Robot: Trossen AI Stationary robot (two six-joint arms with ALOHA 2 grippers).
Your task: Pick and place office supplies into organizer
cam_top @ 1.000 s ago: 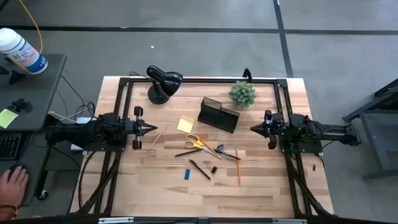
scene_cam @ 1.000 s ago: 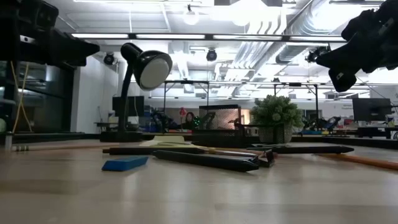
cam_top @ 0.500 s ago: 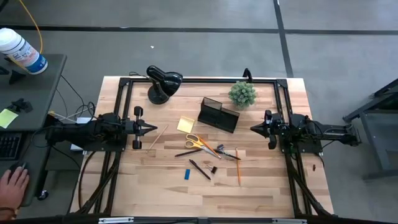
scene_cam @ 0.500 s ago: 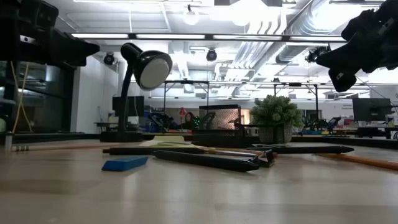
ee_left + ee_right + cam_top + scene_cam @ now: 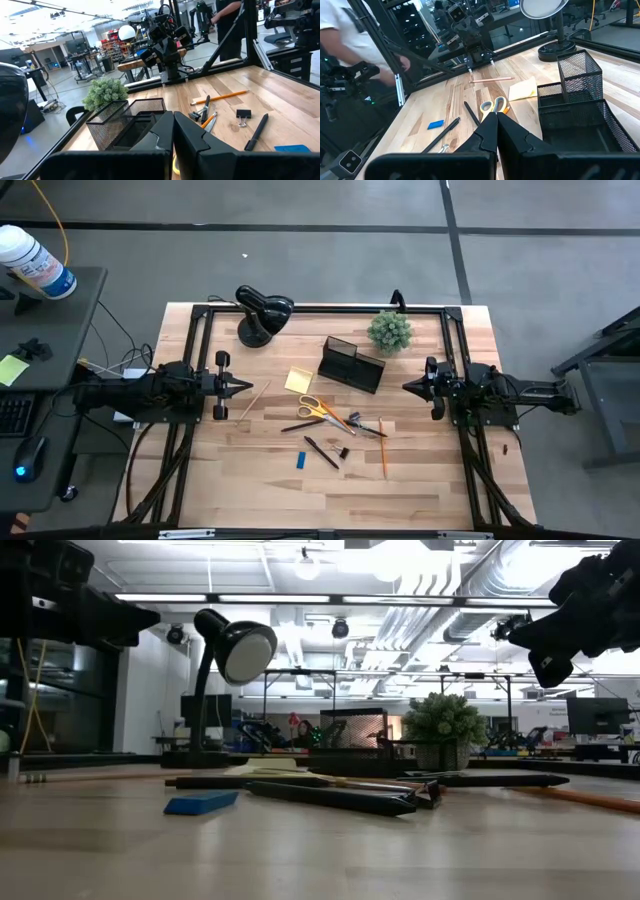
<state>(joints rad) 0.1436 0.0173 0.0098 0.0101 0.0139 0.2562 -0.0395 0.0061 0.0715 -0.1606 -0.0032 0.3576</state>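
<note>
The black mesh organizer [image 5: 351, 365] stands on the table's far middle. In front of it lie the yellow sticky-note pad [image 5: 298, 380], orange-handled scissors [image 5: 318, 409], black pens [image 5: 320, 451], an orange pencil [image 5: 382, 448], a wooden pencil [image 5: 258, 397], a blue block [image 5: 300, 460] and a black clip [image 5: 342, 451]. My left gripper [image 5: 244, 386] hovers shut at the table's left side, my right gripper [image 5: 407, 386] shut at the right side. Both are empty and above the table.
A black desk lamp [image 5: 262, 314] stands at the far left and a small green potted plant [image 5: 389, 331] at the far right. A black frame [image 5: 320, 308] runs round the table. A person [image 5: 342, 45] stands beyond the table's left side.
Both arms have kept still. A hand at the picture's lower left, off the table, has drawn away out of view.
</note>
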